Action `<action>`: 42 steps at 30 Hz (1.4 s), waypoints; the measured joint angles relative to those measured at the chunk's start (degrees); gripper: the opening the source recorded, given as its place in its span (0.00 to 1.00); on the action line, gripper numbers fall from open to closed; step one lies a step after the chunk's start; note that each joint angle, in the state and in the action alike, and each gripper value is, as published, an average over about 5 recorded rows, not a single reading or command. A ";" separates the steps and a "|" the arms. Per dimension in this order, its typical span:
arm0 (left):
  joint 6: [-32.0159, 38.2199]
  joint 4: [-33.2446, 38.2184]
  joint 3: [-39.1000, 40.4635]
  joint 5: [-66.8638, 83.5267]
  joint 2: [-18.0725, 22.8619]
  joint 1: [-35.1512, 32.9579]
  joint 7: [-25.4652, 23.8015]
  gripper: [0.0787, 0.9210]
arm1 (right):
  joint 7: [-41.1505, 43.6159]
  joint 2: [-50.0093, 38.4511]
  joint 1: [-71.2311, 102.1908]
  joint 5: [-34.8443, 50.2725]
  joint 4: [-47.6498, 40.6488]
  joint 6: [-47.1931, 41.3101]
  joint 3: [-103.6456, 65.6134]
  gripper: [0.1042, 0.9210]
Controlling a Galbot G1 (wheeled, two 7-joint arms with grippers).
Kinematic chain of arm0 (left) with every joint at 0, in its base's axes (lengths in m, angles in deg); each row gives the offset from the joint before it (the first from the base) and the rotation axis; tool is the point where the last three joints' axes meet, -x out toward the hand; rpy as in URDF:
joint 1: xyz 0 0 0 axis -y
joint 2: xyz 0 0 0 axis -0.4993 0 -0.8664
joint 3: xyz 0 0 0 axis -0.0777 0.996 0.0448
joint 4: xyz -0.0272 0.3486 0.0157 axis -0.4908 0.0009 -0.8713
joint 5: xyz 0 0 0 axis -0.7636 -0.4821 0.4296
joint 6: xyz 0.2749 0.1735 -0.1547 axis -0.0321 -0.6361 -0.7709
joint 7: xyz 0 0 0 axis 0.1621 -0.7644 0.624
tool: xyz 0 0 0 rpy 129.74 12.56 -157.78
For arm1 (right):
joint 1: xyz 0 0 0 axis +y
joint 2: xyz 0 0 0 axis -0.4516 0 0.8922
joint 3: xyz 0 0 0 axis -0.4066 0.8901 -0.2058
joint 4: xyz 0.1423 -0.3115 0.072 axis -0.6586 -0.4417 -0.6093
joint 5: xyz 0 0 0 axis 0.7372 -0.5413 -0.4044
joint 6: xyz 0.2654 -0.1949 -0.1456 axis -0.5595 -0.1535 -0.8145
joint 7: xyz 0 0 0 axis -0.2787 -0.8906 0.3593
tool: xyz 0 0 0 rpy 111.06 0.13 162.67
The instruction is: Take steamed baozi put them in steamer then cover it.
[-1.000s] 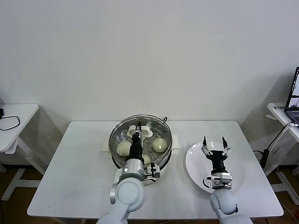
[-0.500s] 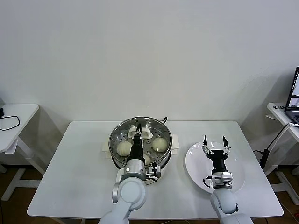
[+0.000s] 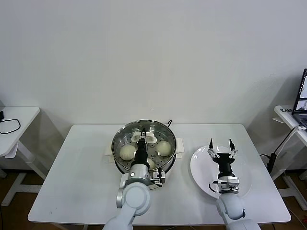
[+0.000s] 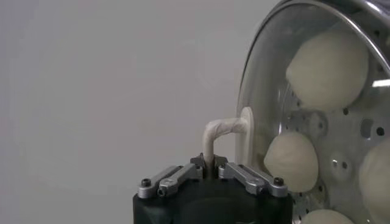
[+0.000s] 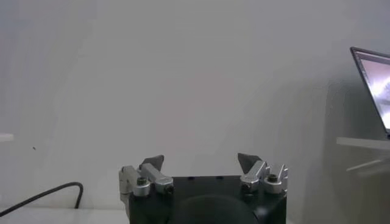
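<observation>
Head view: white table (image 3: 81, 177), pale wall (image 3: 153, 52).

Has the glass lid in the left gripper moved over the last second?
Yes. The cover, held by its handle in the left gripper, has sunk slightly lower toward the steamer rim, nearly seated over the baozi.

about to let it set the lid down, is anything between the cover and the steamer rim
Nothing visible is. The left hand is shut on the cover handle, holding it over the steamer. The baozi lie low on the tray. The right hand is open above the plate, off to the side.
</observation>
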 measured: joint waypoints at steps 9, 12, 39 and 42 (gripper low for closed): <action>0.34 0.27 -0.16 -0.75 0.16 -0.61 -0.27 0.25 | 0.03 -0.17 0.13 -0.01 0.44 0.03 -0.18 0.88; 0.45 0.85 -0.06 -0.75 0.12 -0.96 -0.31 0.35 | 0.07 -0.23 0.19 -0.02 0.49 0.03 -0.18 0.88; 0.79 18.28 -5.02 17.75 -8.07 -9.81 1.98 0.88 | 1.18 -1.63 0.65 3.08 2.77 -2.48 1.16 0.88; 2.04 18.94 -8.46 27.60 -9.08 -9.70 5.40 0.88 | 1.51 -2.10 1.28 4.97 3.49 -3.95 1.30 0.88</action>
